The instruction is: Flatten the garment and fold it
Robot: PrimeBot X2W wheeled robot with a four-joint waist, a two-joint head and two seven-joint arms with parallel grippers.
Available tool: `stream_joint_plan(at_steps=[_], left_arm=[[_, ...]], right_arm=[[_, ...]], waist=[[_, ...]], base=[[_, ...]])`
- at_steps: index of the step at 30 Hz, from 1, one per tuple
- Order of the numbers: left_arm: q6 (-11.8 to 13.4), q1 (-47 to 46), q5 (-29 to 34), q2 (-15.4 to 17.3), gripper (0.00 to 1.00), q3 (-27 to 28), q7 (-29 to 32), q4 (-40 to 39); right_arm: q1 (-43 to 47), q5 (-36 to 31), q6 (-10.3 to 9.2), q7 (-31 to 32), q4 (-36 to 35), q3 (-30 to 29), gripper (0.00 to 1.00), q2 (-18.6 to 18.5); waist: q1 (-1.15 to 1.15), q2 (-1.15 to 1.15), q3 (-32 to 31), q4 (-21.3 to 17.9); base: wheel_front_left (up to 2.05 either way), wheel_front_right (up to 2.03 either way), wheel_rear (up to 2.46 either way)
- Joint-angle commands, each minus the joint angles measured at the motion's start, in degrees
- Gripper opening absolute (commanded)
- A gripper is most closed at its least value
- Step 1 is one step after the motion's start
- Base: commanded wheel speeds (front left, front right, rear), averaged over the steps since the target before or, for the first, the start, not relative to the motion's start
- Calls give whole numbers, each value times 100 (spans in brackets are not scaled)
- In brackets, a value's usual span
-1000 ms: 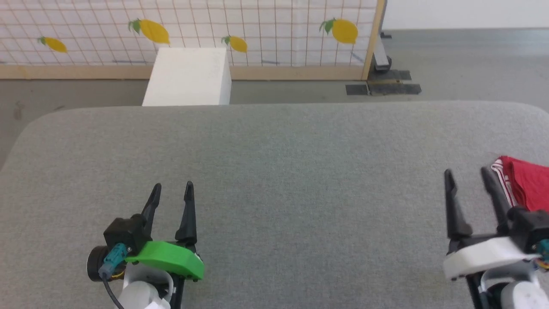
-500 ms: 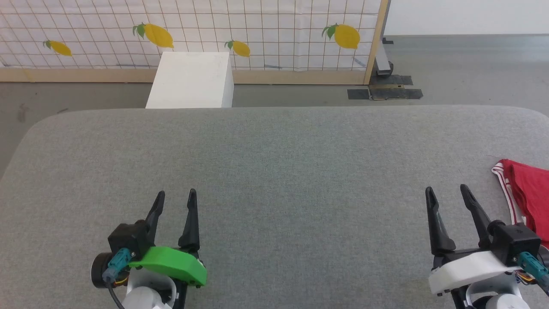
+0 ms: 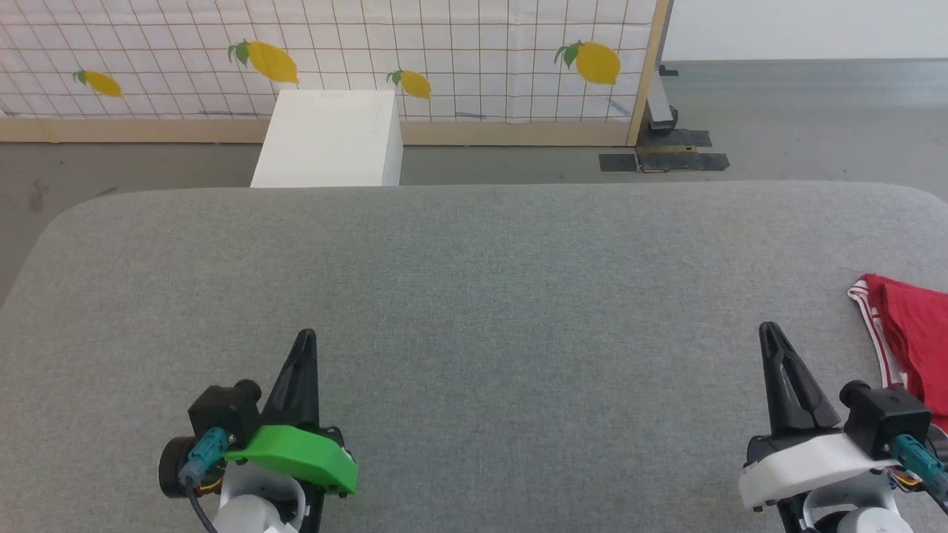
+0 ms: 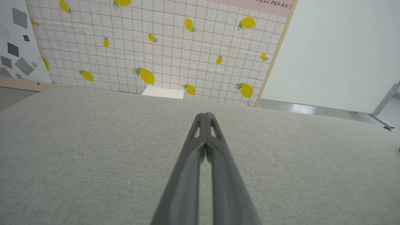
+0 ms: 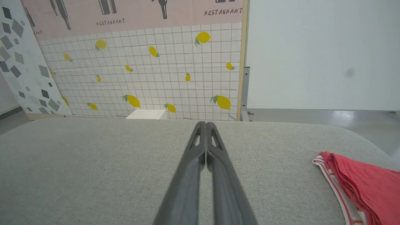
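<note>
left pincer (image 3: pixel 304 342) sits at the near left over the grey tabletop (image 3: pixel 489 281). its two dark fingers are pressed together into one point, nothing between them. green cover (image 3: pixel 300 455) sits behind the fingers. left wrist view agrees: tips meet, bare grey fabric under them. right pincer (image 3: pixel 772 333) is at the near right, same thing: closed tip to tip, gripping nothing, white cover (image 3: pixel 803 459) behind it. both pincers point toward the far edge and are well apart from each other.

garment (image 3: pixel 917 333) lies at the right edge of the tabletop. it's red and bunched in folds, cut off by the frame, so can't tell how much of it there is. white-and-red striped trim (image 3: pixel 874 326) runs along its left side. it's just right of the right pincer, near but apart, not touched. in the right wrist view the red cloth lies low and to the right of the closed fingers, stacked in layers with the trim at the bottom edge.

the tabletop's far corners are rounded. past the far edge a white box (image 3: pixel 329 137) stands left of centre on the grey floor (image 3: pixel 800 111). it's against a wood-framed grid panel (image 3: pixel 459 44) printed with yellow lemons. dark tape patches (image 3: pixel 663 158) are on the floor by the panel's right foot. the wrist views show a pink strip reading "restaurant" above the grid, and a plain white wall (image 5: pixel 322 53) to the right of the panel.
</note>
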Motion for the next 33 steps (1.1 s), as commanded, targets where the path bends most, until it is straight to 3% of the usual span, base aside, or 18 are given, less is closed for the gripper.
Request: stream_joint_plan(at_steps=[1,33], left_arm=[[16,20,33,-1,0,9,41,-40],[135,169,377,-9,0,96,411,-416]], right_arm=[[-4,-20,0,25,-9,9,0,1],[-31,-172,-3,254,-78,84,0,5]], waist=[[0,0,-1,-2],[0,0,-22,-43]], base=[[0,0,0],[0,0,0]])
